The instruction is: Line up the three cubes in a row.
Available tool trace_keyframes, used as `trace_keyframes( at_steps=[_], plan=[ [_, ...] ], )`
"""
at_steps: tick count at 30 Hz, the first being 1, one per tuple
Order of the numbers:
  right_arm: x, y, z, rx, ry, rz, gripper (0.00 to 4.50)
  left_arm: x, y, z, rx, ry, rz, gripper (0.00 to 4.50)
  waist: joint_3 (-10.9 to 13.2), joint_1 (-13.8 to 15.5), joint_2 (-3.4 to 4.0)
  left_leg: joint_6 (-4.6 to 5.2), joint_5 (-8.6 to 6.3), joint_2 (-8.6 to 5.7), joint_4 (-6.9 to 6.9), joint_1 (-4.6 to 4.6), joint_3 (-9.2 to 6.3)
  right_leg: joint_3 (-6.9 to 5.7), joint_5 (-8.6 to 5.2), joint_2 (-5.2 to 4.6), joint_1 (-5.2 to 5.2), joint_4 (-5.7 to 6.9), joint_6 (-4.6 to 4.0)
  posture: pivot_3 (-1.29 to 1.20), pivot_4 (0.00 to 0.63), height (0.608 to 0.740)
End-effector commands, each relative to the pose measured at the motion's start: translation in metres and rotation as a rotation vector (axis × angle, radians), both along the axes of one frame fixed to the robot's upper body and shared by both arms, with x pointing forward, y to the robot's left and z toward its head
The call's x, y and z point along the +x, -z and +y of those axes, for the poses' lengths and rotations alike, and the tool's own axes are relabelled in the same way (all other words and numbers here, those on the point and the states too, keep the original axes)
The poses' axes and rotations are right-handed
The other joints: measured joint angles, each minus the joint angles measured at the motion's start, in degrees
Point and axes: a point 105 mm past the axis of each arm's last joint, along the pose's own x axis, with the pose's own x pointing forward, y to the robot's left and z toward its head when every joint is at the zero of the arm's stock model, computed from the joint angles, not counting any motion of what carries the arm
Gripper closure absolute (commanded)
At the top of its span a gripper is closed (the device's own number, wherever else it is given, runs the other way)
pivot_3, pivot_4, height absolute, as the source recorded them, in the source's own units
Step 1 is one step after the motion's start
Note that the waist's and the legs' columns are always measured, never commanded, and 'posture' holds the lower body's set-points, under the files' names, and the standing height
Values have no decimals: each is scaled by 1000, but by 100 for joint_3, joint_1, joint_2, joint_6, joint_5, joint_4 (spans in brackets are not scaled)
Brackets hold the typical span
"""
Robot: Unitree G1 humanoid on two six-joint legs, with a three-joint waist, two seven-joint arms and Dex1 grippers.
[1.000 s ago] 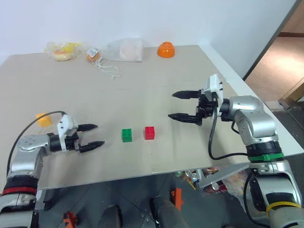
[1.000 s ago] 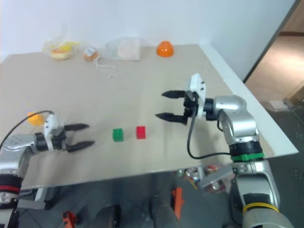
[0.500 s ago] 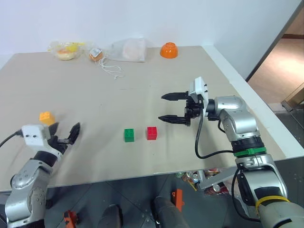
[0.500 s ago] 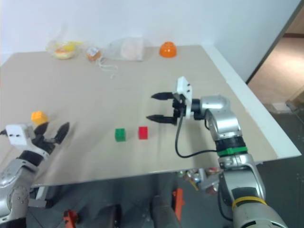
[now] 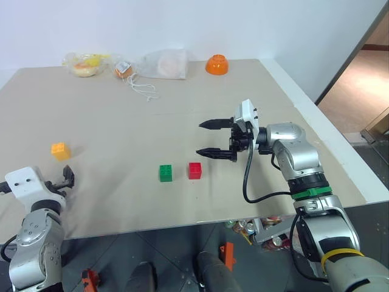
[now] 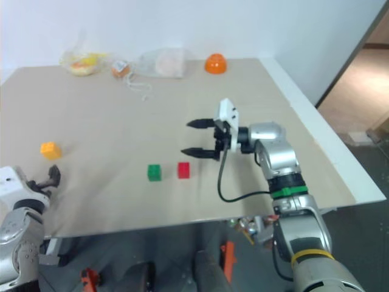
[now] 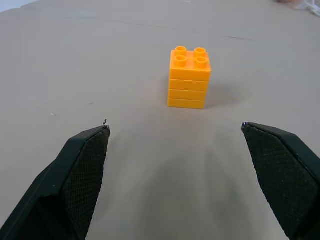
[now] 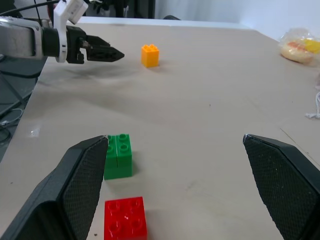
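On table's (image 5: 121,115) near-left edge, L gripper (image 7: 175,150) sits low w/ jaws wide, empty, aimed at yellow-orange cube (image 5: 59,150), which stands just ahead of it, not touching. Mid-table, green cube (image 5: 165,173) & red cube (image 5: 194,170) sit side by side w/ small gap, well apart from the yellow-orange one. Right of red, R gripper (image 5: 213,138) hovers, jaws wide, empty, pointing left. Far edge: plastic bags (image 5: 159,64), orange bowl (image 5: 216,64).

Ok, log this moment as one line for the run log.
left gripper: open, aimed at yellow-orange cube, apart | right gripper: open, above table near red cube | green cube beside red | row: not formed
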Motion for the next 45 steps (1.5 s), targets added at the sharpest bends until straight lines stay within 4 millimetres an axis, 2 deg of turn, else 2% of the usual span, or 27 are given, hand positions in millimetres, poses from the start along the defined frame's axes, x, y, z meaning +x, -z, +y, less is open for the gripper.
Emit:
trace_keyframes(
  at_steps=[1,7,17,25,27,32,35,39,43,45],
  plan=[
    [-1,-24,8,75,7,-64,0,5,-15,12,65,-18,-26,120,0,-1,0,0,0,0,0,0,-1,0,1,1,0,0,-1,0,150,740],
    [1,-32,15,164,56,-41,0,19,-17,20,83,-15,-26,120,-1,4,-1,-3,-1,1,0,-6,-1,-1,1,0,-2,-2,-1,0,150,740],
    [-4,-34,12,169,62,-49,0,50,-12,15,106,60,-3,120,-1,12,-2,-3,-1,1,0,-9,-4,-4,1,1,-4,-2,-1,0,150,740],
    [-3,-32,9,154,72,-51,0,65,-16,20,94,34,-17,120,-2,12,-4,-3,-1,1,-1,-9,-4,-3,2,0,-3,-3,0,0,150,740],
    [-2,-31,8,148,74,-51,0,67,-16,21,96,31,-18,643,-2,12,-4,-3,-1,1,-1,-10,-4,-3,2,0,-4,-3,0,0,150,740],
    [-1,-30,6,143,84,-50,0,68,-15,20,93,30,-25,2343,-2,12,-4,-3,-1,1,-2,-10,-4,-3,2,0,-4,-3,0,0,150,740],
    [-1,-29,5,139,86,-49,0,67,-12,22,81,20,-21,3210,-2,12,-4,-3,-1,1,-2,-10,-4,-3,2,0,-4,-3,1,0,150,740],
    [0,-28,4,133,88,-50,0,70,-13,22,83,28,-20,3233,-2,12,-4,-3,-1,1,-1,-9,-4,-3,2,0,-4,-2,1,0,150,740],
    [-9,-27,-3,99,44,-22,0,83,-17,12,81,144,-25,3233,-2,24,-4,-4,0,0,-2,-8,-6,-5,4,1,-3,-1,2,0,150,740],
    [-15,-24,-7,79,19,-5,0,89,-22,1,60,233,-54,3233,-2,32,-4,-5,0,-1,-1,-10,-6,-5,4,-1,-2,-3,2,0,150,740]
  ],
)
